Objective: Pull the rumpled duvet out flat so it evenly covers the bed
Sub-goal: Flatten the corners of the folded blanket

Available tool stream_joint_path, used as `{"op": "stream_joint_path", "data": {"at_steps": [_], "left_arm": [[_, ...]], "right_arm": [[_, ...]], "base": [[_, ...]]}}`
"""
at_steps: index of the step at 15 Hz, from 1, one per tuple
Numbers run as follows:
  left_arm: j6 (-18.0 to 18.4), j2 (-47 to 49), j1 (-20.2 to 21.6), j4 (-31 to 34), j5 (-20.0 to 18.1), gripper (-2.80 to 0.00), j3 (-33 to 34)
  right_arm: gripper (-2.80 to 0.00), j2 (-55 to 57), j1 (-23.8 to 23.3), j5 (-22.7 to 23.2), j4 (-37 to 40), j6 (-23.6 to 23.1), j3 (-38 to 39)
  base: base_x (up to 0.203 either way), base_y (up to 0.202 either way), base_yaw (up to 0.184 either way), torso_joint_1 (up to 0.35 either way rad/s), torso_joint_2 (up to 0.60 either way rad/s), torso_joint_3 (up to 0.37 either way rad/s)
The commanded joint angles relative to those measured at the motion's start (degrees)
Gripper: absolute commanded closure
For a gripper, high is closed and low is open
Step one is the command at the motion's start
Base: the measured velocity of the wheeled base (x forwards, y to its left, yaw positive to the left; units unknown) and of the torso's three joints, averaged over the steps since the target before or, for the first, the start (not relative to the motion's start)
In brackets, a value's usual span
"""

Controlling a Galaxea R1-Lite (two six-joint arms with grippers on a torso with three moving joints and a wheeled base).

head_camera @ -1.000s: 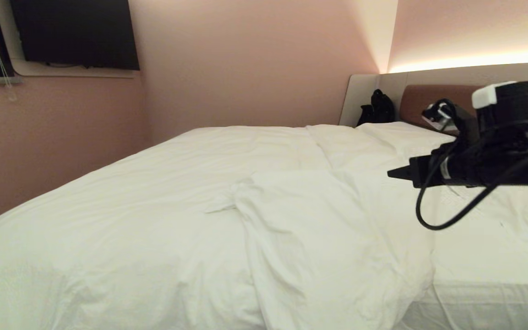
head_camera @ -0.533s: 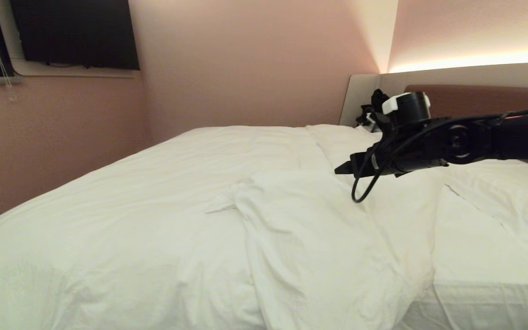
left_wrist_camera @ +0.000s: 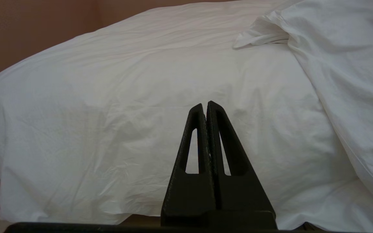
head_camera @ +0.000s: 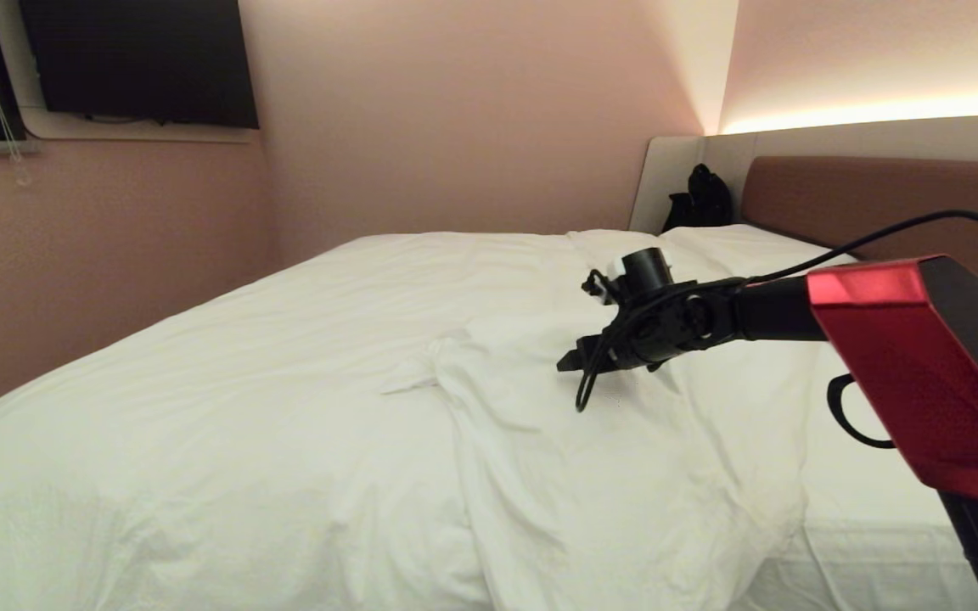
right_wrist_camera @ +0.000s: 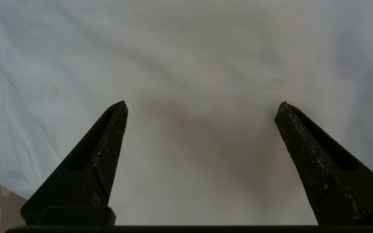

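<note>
White cotton covers nearly everything in sight: the duvet (head_camera: 302,407) lies over the bed (head_camera: 871,552), smooth towards the foot but rucked into a folded-back flap (head_camera: 625,475) near the middle, with a small twisted corner (head_camera: 417,378) sticking out beside the fold. Bare fitted sheet (head_camera: 854,484) shows on the headboard side of the flap. The right gripper (head_camera: 564,365) is stretched out from the right over the flap, close above the cloth, pointing towards the foot. In its wrist view the two black fingers (right_wrist_camera: 108,152) stand wide apart over wrinkled white fabric, holding nothing. The left gripper (left_wrist_camera: 205,105) hangs low at the near edge of the bed, its tips pressed together and empty. A brown padded headboard (head_camera: 879,204) sits in pale grey panels, a black bag (head_camera: 701,199) at its corner. A dark wall-mounted screen (head_camera: 137,59) hangs on the pink wall. No writing or brand can be read anywhere.
</note>
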Motion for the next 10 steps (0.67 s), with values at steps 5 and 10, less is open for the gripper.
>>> {"op": "stream_joint_path", "data": {"at_steps": [5, 10], "left_arm": [[0.03, 0.04, 0.02, 0.02, -0.01, 0.0, 0.0], [0.03, 0.04, 0.02, 0.02, -0.01, 0.0, 0.0]], "right_arm": [[-2.8, 7.74, 0.67, -0.02, -2.49, -0.61, -1.14], [-2.8, 13.98, 0.15, -2.12, -2.48, -3.21, -1.22]], "base": [[0.0, 0.0, 0.0, 0.0, 0.0, 0.0], [0.0, 0.0, 0.0, 0.0, 0.0, 0.0]]}}
